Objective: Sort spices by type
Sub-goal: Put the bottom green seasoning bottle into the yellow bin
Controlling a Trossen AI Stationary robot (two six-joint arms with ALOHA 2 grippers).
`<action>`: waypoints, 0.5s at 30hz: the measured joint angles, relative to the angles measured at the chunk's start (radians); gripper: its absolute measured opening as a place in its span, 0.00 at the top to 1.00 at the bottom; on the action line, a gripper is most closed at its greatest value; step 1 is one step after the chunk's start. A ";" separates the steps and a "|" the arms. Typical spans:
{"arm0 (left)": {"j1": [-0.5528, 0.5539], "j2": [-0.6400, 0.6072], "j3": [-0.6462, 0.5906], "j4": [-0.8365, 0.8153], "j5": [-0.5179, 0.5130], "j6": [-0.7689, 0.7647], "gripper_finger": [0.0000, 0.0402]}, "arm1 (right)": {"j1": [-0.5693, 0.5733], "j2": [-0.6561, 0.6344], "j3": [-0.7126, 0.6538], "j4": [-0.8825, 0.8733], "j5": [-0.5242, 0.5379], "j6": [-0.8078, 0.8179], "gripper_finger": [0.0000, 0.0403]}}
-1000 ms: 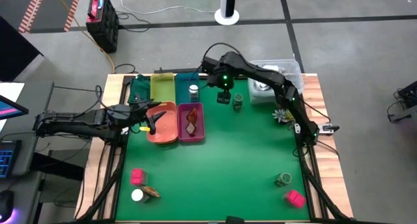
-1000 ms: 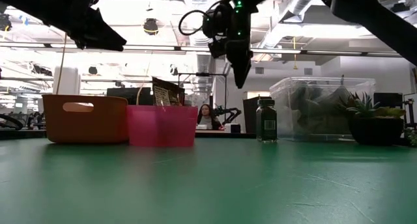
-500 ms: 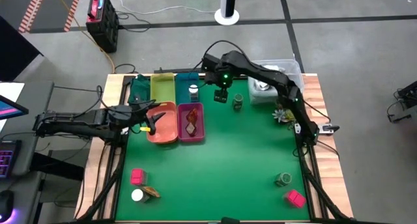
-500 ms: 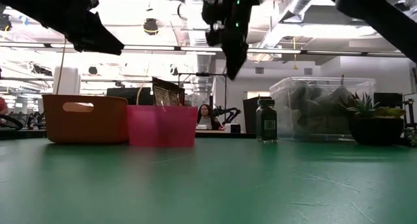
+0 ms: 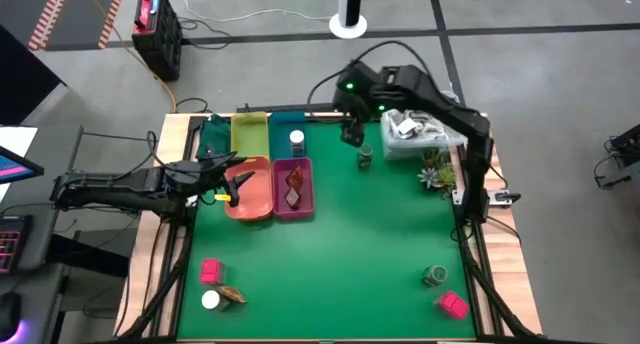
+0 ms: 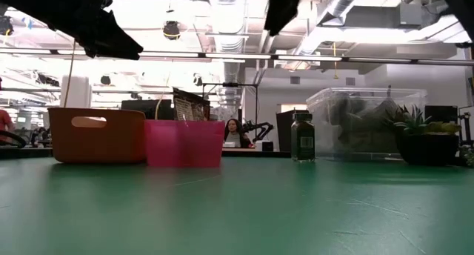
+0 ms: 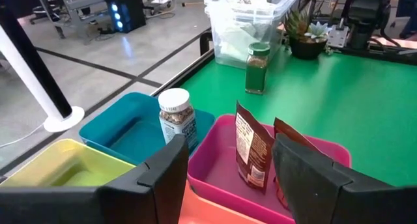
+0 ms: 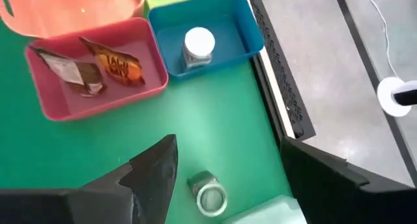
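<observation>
Two pink-red blocks (image 5: pixel 211 272) (image 5: pixel 452 304) sit nearest, at seven and five o'clock on the mat — the left one beside a white-capped jar (image 5: pixel 211 301) and a leaf-like piece (image 5: pixel 232 296). A dark green jar (image 5: pixel 434 275) stands by the right block. Farther, the pink tray (image 5: pixel 276 191) holds two reddish-brown packets (image 8: pixel 116 67); the teal tray (image 5: pixel 283 125) holds a white-capped jar (image 5: pixel 297 140). A second green jar (image 5: pixel 366 156) stands at one o'clock. The right gripper (image 5: pixel 352 132) hovers wide open and empty beside it; the left gripper (image 5: pixel 232 180), open and empty, hangs over the orange tray (image 5: pixel 258 196).
</observation>
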 joint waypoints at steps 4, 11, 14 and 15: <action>0.000 0.000 0.000 0.000 0.000 -0.001 0.47 | 0.006 -0.033 0.000 -0.075 0.044 0.048 0.26; 0.000 0.000 0.000 -0.004 0.000 -0.001 0.47 | 0.087 -0.045 0.000 -0.171 0.119 0.108 0.26; 0.000 0.000 0.000 -0.007 0.000 -0.001 0.47 | 0.120 -0.045 0.000 -0.168 0.130 0.122 0.26; 0.000 0.000 0.000 -0.007 0.000 -0.002 0.47 | 0.129 -0.045 0.000 -0.168 0.131 0.122 0.26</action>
